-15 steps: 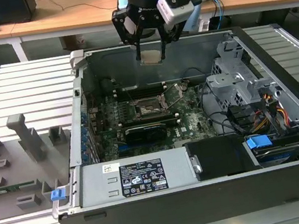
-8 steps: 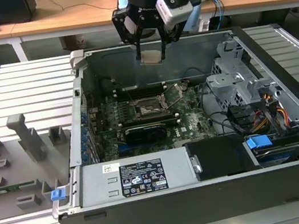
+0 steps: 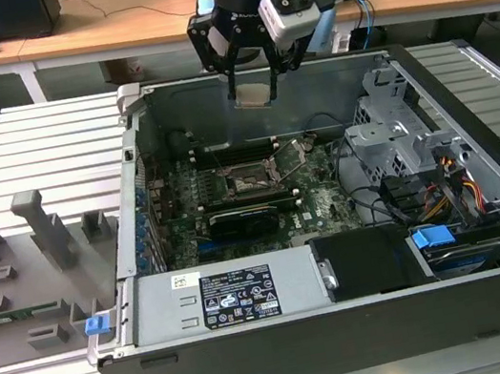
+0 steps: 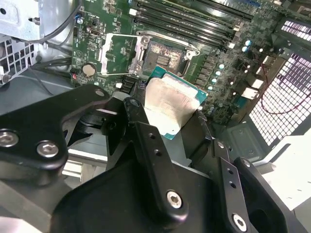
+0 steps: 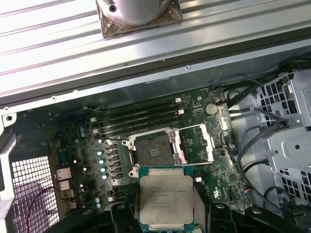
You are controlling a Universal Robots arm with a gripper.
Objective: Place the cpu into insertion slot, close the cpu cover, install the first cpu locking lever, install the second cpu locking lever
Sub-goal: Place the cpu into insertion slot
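High above the open computer case, my gripper (image 3: 251, 85) is shut on the cpu (image 3: 253, 96), which it holds flat by two opposite edges. In the first wrist view the cpu (image 5: 165, 201) shows its silvery-grey top between the black fingers (image 5: 130, 206). In the second wrist view the cpu (image 4: 170, 109) shows a pale underside with a green rim. The insertion slot (image 5: 151, 153) lies bare on the green motherboard, below the chip (image 4: 165, 56) (image 3: 247, 181). The cpu cover (image 5: 197, 143) is swung open beside the slot as a thin silver frame (image 4: 119, 56).
Memory slots (image 5: 141, 119) run alongside the socket. A long black card (image 3: 241, 218) lies in front of it, then the power supply (image 3: 235, 291). A metal drive cage (image 3: 394, 123) and cables (image 3: 426, 195) stand at the exterior view's right. A grey fixture tray (image 3: 23, 275) lies outside the case.
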